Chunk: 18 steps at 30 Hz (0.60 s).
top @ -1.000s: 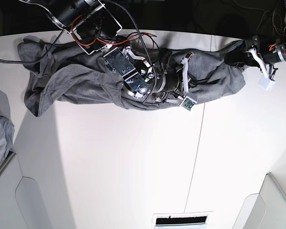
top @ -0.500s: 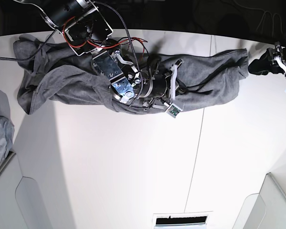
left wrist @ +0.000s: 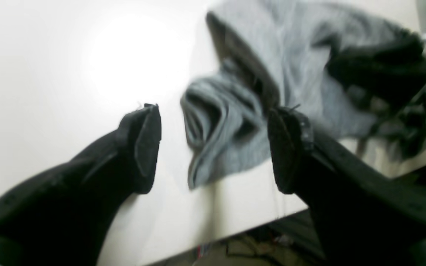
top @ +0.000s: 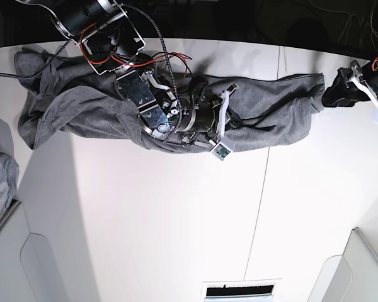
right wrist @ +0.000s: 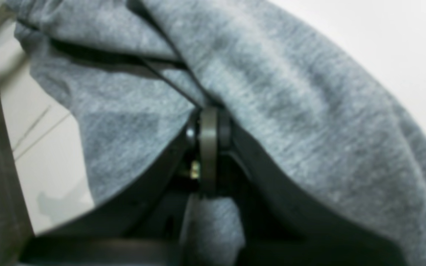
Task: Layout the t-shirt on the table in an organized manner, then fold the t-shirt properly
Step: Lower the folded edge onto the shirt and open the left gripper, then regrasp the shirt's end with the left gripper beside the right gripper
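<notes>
The t-shirt (top: pixel 113 110) lies along the far side of the white desk (top: pixel 176 220) as a long crumpled band, not yet spread flat. You should expect it to handle as a light, soft knit: it has no stiffness, so it will sag, bunch and follow any pull, and it will probably slide easily on the smooth desk. The right gripper (right wrist: pixel 207 122) sits in the middle of this band with its fingers shut tight on a fold of the grey cloth, and in its wrist view the fabric drapes over both sides of the closed tips. The left gripper (left wrist: pixel 213 147) is at the end of the shirt near the desk edge, with its fingers (left wrist: pixel 146 144) spread wide and holding nothing; a rumpled end of the shirt lies on the desk between and beyond them, apart from both pads. In my judgement a grasp in the middle only gathers more cloth, so for laying it out you should take hold at the outer parts: a hem corner, a shoulder seam or a sleeve end, one in each gripper, and pull them gently apart. Pinch only one layer if you can, because the folds lie on each other and I cannot tell which edge is the hem here. Beware of the loose cables (top: pixel 170 63) of the right arm lying over the cloth.
</notes>
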Tool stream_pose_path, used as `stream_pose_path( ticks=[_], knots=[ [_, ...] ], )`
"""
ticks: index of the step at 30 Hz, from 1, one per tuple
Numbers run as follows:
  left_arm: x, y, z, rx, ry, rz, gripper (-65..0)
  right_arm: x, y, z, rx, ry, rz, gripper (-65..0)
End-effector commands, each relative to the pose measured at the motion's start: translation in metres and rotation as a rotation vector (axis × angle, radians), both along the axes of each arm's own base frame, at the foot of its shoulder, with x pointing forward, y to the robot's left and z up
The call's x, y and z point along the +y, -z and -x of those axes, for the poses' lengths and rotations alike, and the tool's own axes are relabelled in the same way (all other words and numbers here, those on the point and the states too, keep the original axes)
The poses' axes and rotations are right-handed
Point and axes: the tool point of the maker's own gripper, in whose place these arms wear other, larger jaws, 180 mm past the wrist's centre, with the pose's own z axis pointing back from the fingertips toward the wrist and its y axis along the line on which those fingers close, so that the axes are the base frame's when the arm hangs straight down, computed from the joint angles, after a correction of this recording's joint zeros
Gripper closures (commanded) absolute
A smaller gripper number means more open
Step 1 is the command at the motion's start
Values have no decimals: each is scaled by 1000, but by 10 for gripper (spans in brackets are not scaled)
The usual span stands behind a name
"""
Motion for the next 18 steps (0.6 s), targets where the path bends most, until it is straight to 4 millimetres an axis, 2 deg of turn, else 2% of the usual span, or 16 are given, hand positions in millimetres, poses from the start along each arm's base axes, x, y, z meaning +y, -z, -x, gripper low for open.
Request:
stream_pose_path(
  ticks=[1,7,13,18],
  knots=[
    [6,-15,-11,-55,-1,-1,-469,-5,3,-2,4,-8,47,0],
    [2,-7,-19,-50,1,-22,-469,-6,7,3,22,-11,56,0],
    [15,10,-26,-21,-106,64,-469,-6,8,5,25,-11,55,0],
    [4,2,-32,-6,-106,181,-469,-7,9,7,31,-13,62,0]
  ],
)
